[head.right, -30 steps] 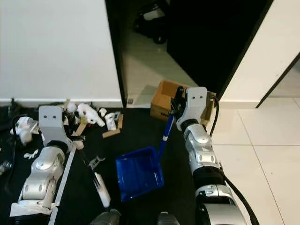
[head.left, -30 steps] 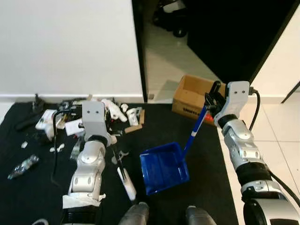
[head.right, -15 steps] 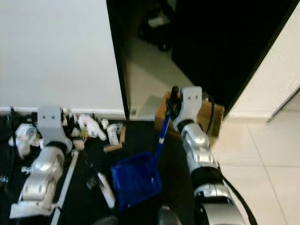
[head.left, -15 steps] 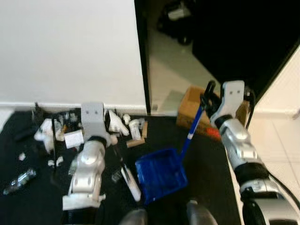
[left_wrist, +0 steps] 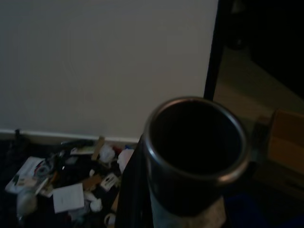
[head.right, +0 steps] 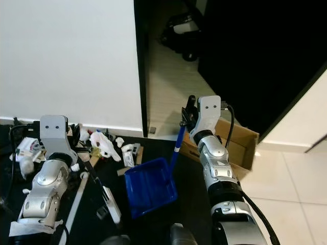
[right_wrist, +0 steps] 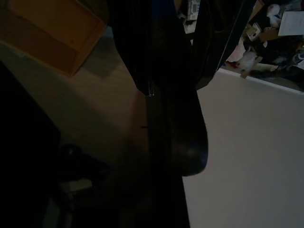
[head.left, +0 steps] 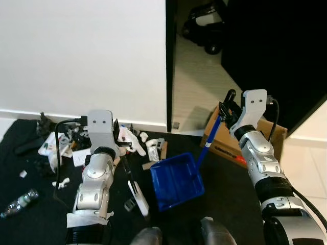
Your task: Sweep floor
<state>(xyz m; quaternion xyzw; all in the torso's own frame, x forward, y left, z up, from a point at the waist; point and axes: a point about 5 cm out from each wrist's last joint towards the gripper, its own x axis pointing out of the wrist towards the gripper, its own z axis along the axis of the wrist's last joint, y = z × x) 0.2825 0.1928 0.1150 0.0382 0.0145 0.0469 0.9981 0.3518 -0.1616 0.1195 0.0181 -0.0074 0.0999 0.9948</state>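
A blue dustpan (head.left: 177, 180) rests on the black mat (head.left: 230, 189), its blue handle (head.left: 210, 138) rising to my right gripper (head.left: 226, 108), which is shut on the handle's top. My left gripper (head.left: 118, 139) is shut on a black broom stick (head.left: 127, 171) that slants down to a white brush head (head.left: 139, 199) just left of the dustpan. The stick's hollow round end (left_wrist: 194, 142) looms close in the left wrist view. Litter (head.left: 66, 145) of white scraps, paper and wood bits lies along the wall's base, reaching to the dustpan's far left corner.
An open cardboard box (head.left: 265, 138) stands behind my right arm by a dark doorway (head.left: 204, 61). A white wall (head.left: 82, 56) faces me. A crushed bottle (head.left: 18, 204) lies far left on the mat. White tiles (head.right: 286, 173) lie to the right.
The whole view has shifted as I stepped toward the wall. The litter now lies closer to the dustpan and brush. Both grippers keep their holds.
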